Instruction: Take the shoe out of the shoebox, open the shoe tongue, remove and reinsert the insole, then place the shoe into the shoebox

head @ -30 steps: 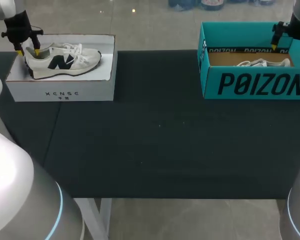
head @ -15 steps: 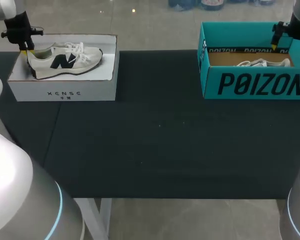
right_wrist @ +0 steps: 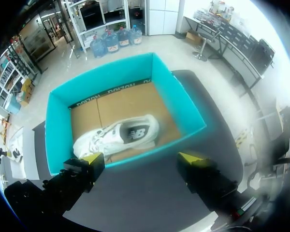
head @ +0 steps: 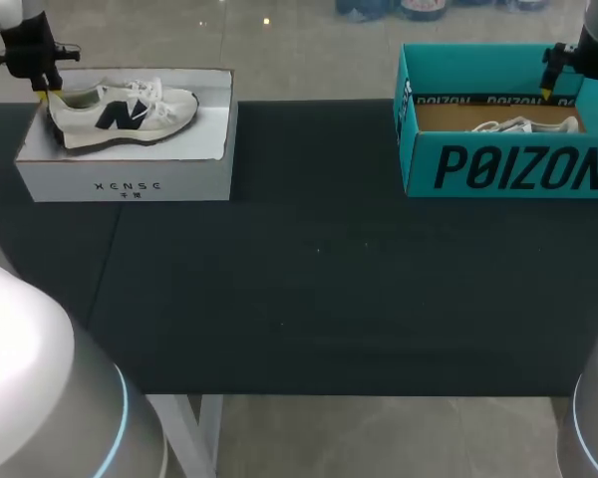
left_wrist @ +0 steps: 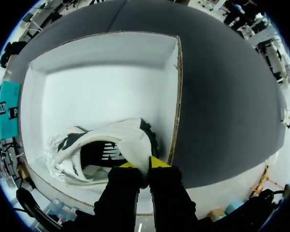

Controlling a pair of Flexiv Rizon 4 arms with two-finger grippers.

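A white shoe with a dark side logo (head: 120, 112) lies in the white shoebox (head: 125, 164) at the back left. My left gripper (head: 48, 92) is shut on its heel collar. In the left wrist view the yellow fingertips (left_wrist: 159, 162) pinch the heel fabric of the shoe (left_wrist: 106, 147), and the left gripper (left_wrist: 144, 166) sits over the white box's floor (left_wrist: 101, 92). A second white shoe (head: 523, 125) rests in the teal shoebox (head: 508, 164) at the back right. My right gripper (head: 578, 95) hangs open above the teal box (right_wrist: 179, 104), its fingers high over the box's right part, and the right gripper (right_wrist: 142, 159) holds nothing.
The dark table mat (head: 319, 259) stretches between the two boxes and toward the front edge. The white box stands at the mat's back edge on the left, the teal box at its back edge on the right.
My left gripper has shut on the shoe's heel and drawn it slightly up and to the left inside the white box. The right arm has kept still.
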